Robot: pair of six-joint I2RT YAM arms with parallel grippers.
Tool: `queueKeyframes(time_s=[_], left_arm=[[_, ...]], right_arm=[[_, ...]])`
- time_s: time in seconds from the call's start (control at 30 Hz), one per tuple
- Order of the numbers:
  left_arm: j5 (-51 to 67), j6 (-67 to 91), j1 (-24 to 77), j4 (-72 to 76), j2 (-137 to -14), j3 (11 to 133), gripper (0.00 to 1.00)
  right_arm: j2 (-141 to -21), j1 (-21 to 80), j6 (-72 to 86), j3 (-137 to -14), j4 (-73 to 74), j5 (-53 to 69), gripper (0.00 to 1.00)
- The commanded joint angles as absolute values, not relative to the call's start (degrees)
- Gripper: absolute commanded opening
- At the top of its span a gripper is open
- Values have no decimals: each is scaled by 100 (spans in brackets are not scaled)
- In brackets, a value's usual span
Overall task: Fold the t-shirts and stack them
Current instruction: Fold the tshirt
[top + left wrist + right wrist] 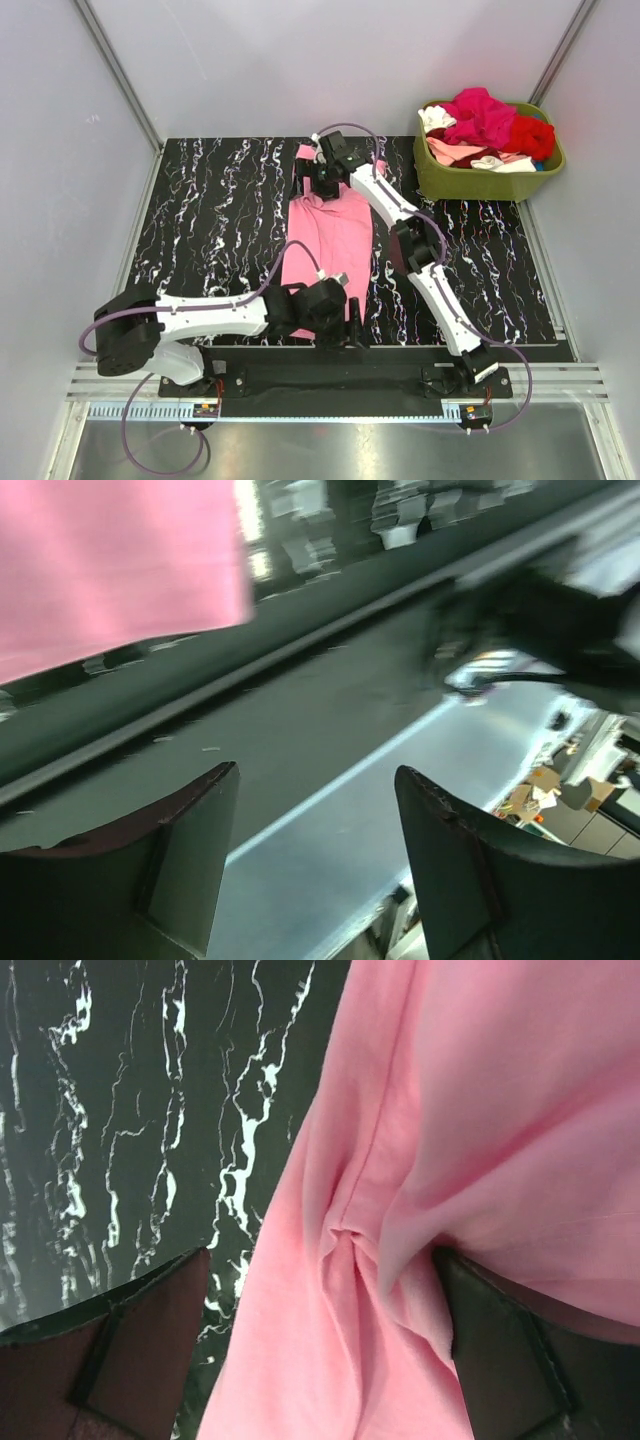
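Observation:
A medium pink t-shirt (330,235) lies lengthwise on the middle of the black marbled table (210,230). My right gripper (313,183) is at its far end, near the collar and left sleeve. In the right wrist view its open gripper (320,1255) straddles a bunched fold of the pink shirt (450,1110), not closed on it. My left gripper (352,325) is at the table's near edge, just past the shirt's hem. In the left wrist view it (315,770) is open and empty, with the pink shirt (110,560) at the upper left.
An olive-green tub (470,180) stands at the back right, heaped with magenta (483,115), red (533,135), pale pink and white tees. A metal rail (330,378) runs along the near edge. Grey walls enclose the table.

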State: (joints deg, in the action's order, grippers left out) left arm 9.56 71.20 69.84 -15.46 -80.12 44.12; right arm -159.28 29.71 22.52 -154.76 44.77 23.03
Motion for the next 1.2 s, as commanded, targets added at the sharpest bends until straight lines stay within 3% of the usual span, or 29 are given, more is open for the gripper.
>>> queueKeyframes(time_s=[0.0,0.2,0.4,0.5,0.73,0.93,1.17], left_arm=[[423,7059,7031,-2275,-7788,5132,69],[-1009,6076,6419,-4507,-7225,6328,76],[-923,5538,5381,-4492,-6487,5374,76],[-748,5484,5169,-4035,-6337,4775,75],[-273,5906,5194,-2665,-6293,3641,64],[-325,6091,5194,-2645,-6398,3287,65],[-167,6266,5194,-2136,-6750,2725,66]], right_arm=[[-15066,2857,1662,-15583,4307,1670,100],[-13695,2698,1398,-14803,4368,1012,100],[-12771,2199,1555,-13553,4701,290,100],[-13033,1795,1783,-13578,4974,641,99],[-14290,1801,1863,-14950,5476,1379,78],[-14747,1846,1995,-14906,5501,565,74],[-15292,1846,2162,-14967,5493,413,68]])
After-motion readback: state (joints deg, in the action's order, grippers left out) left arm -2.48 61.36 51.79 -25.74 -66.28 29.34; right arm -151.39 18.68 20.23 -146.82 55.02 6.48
